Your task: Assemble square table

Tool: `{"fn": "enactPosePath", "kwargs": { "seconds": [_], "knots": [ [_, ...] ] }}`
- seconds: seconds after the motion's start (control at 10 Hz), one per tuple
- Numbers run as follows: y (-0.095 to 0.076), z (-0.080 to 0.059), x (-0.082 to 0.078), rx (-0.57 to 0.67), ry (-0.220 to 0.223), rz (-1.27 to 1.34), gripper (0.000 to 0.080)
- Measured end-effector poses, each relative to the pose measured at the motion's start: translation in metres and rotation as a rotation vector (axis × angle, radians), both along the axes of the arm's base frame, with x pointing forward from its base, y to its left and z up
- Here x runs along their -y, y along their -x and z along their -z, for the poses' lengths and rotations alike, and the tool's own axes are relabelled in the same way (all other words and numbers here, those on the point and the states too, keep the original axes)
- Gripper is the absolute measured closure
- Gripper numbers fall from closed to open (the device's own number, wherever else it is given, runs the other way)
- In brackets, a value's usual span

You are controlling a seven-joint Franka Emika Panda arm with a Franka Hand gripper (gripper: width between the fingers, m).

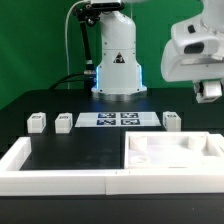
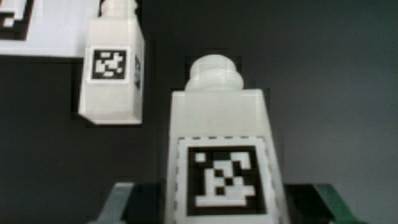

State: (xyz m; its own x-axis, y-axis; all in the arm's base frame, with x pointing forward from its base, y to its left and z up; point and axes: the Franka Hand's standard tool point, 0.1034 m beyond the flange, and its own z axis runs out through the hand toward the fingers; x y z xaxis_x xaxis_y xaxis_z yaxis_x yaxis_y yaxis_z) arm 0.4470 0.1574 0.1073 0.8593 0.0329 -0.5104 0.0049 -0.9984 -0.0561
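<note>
White arm (image 1: 117, 58) all over, glossy rounded shells, fat bell-shaped base seg. Low on base, blue light strip (image 1: 98, 72) glowing. Black joint cap (image 1: 100, 12) up top, thin black cable (image 1: 74, 40) looping alongside. Chunky wrist block (image 1: 194, 48) white too, grey shading underneath. Darker gripper (image 1: 208, 90), grey-blk. Up close on wrist cam: fingers (image 2: 125, 205) dark, flat, squared edges, greenish tint.

Held leg (image 2: 222, 140) fills the jaws — far leg (image 2: 112, 75) lies flat beyond.
</note>
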Motion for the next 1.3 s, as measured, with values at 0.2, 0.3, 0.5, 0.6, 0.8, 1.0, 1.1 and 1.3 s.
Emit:
{"fn": "enactPosePath", "kwargs": {
  "seconds": [0.2, 0.3, 0.5, 0.6, 0.8, 1.0, 1.1, 1.3],
  "knots": [
    [-0.013, -0.004, -0.003, 0.153, -0.011, 0.008, 0.0508],
    [-0.009, -0.003, -0.002, 0.187, -0.012, 0.009, 0.0508],
    [-0.018, -0.002, -0.003, 0.346, -0.031, 0.012, 0.0508],
    [-0.021, -0.001, 0.005, 0.391, -0.045, -0.014, 0.0508],
    [-0.043, -0.011, 0.013, 0.538, -0.058, 0.001, 0.0508],
    [-0.054, -0.015, 0.012, 0.653, -0.068, 0.013, 0.0508],
    [-0.053, -0.013, 0.012, 0.709, -0.072, 0.014, 0.0508],
    [-0.056, -0.013, 0.011, 0.859, -0.088, 0.014, 0.0508]
  ]
}}
